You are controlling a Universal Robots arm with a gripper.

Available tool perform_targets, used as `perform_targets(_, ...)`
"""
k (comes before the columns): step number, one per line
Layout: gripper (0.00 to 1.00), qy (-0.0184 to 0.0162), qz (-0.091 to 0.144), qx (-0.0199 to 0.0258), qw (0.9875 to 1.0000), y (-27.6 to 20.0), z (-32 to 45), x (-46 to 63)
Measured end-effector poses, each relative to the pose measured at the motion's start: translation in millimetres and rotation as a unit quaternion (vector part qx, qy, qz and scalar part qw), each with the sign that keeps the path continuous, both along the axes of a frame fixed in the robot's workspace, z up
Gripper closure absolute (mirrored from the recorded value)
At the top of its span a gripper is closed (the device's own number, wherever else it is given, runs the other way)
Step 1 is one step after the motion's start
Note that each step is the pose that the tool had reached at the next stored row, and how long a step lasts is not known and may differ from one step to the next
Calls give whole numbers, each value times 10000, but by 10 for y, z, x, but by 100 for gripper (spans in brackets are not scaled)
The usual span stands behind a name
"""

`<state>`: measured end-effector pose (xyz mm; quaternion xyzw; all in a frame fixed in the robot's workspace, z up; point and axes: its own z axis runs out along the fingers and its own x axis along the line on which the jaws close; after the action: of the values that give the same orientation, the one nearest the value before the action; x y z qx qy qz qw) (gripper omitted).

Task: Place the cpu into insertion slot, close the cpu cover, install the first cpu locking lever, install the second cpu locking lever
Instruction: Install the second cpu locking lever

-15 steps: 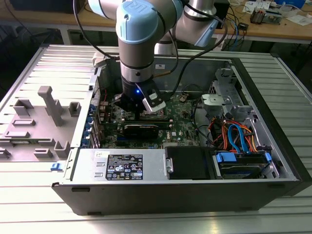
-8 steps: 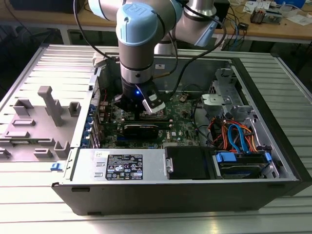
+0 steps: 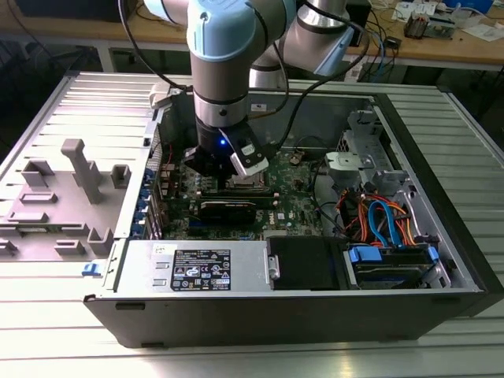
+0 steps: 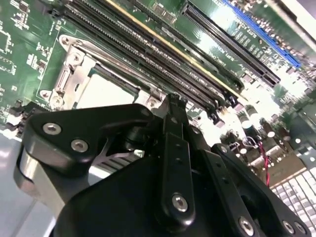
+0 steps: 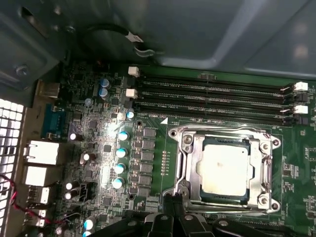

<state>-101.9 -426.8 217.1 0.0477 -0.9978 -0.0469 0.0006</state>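
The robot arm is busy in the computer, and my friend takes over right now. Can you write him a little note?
Gripper: fingertips together beside the socket's edge, holding nothing that shows.
The cpu lies in the insertion slot, and the cpu cover is down around it.
Done: cpu placed, cover closed.
Locking levers: whether they are latched cannot be told.
The memory slots run alongside the socket.

above cpu cover (image 5: 224,170): open | beside: memory slots (image 5: 212,98) | tool (image 5: 173,217) at edge

The cpu (image 5: 224,170) sits in the insertion slot (image 5: 191,170), under the cpu cover (image 5: 264,170).
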Motion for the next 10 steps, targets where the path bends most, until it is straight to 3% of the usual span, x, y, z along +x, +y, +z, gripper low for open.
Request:
perform_targets(5,89,0,0,-40,10000,2,60,0)
perform_targets(10,89,0,0,-45,10000,1,64,0)
